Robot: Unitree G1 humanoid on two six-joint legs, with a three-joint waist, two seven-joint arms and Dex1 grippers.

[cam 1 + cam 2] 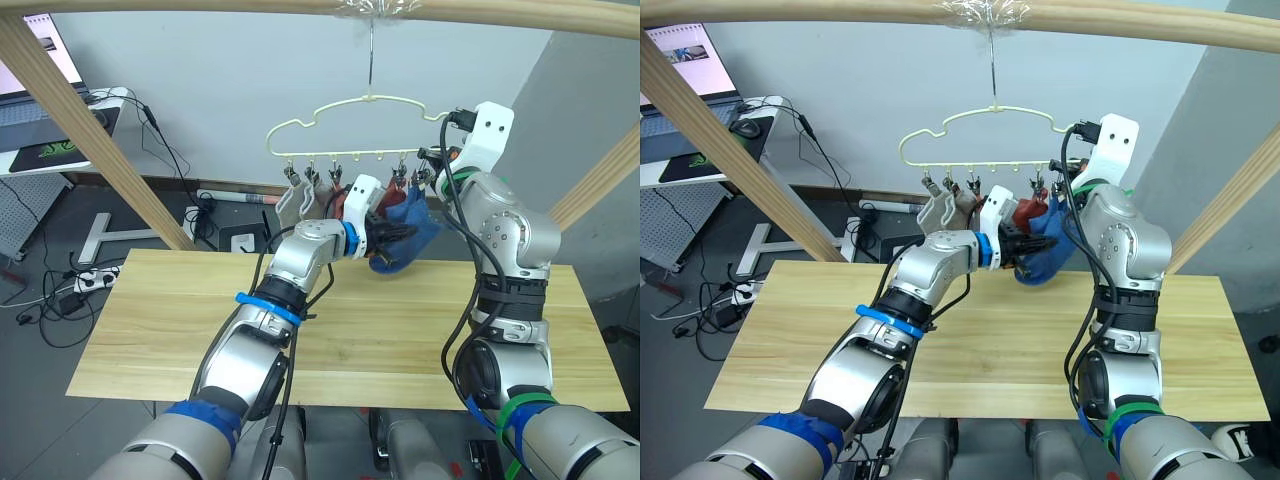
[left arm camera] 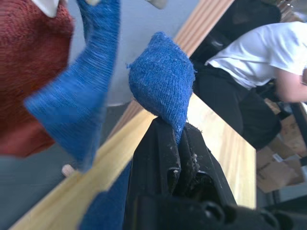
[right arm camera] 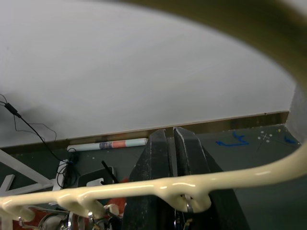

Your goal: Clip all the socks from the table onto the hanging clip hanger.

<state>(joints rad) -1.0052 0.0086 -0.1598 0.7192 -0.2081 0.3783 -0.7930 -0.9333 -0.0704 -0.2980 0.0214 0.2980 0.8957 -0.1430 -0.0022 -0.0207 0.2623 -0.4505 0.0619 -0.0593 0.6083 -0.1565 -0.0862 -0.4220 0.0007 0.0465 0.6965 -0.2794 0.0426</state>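
Left gripper (image 2: 178, 143) pinches a blue sock (image 2: 162, 84) raised above the desk (image 1: 200, 320); right gripper (image 3: 173, 139), closed, steadies the hanger (image 1: 330, 115). Likely last sock; next, feed its edge into a free clip.

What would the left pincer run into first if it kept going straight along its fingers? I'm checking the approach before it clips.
Probably the wooden frame post, beyond the blue sock the left pincer holds; depth is unclear.
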